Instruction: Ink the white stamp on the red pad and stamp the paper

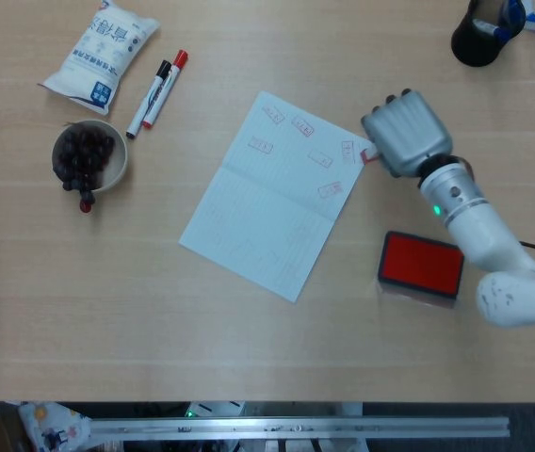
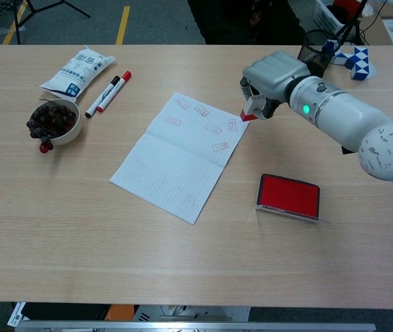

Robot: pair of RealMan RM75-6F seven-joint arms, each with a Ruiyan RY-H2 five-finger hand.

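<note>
My right hand (image 1: 406, 132) (image 2: 272, 73) hovers just off the paper's right corner, raised above the table. It grips the white stamp (image 1: 369, 154) (image 2: 250, 111), whose red face points down. The white lined paper (image 1: 267, 198) (image 2: 176, 152) lies tilted mid-table and carries several red stamp marks along its upper right part, the lowest mark (image 1: 329, 189) (image 2: 219, 146) near the right edge. The red ink pad (image 1: 422, 264) (image 2: 288, 196) sits open on the table, nearer the front than the hand. My left hand shows in neither view.
At the left stand a bowl of dark berries (image 1: 87, 156) (image 2: 52, 121), two markers (image 1: 157, 92) (image 2: 108, 93) and a white packet (image 1: 103, 47) (image 2: 76, 66). A black mesh cup (image 1: 479, 33) (image 2: 312, 62) and a blue-white puzzle toy (image 2: 354, 61) stand at the back right.
</note>
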